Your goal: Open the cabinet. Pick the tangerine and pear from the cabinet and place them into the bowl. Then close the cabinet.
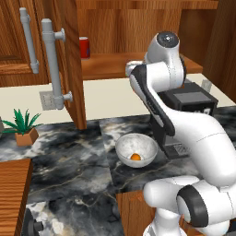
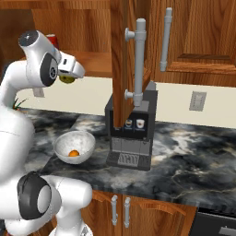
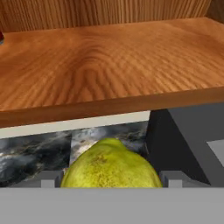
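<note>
While fingers (image 3: pixel 111 183) grip the pear (image 3: pixel 111 166), just past the shelf edge (image 3: pixel 109 107), tangerine (image 1: pixel 135 156) in bowl (image 1: pixel 124 146).

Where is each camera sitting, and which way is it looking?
Left base view: behind the arm, on its left, looking down at the bowl holding the tangerine; arm at lower right.
Right base view: behind, on its right, facing the coffee machine and open cabinet; arm at lower left.
Hand view: on the hand, facing the shelf, the pear between the fingertips.
Both base views share bowl and tangerine.

Arm (image 1: pixel 184 120) raised, tool (image 2: pixel 68 78) closed on pear (image 3: pixel 111 165)
</note>
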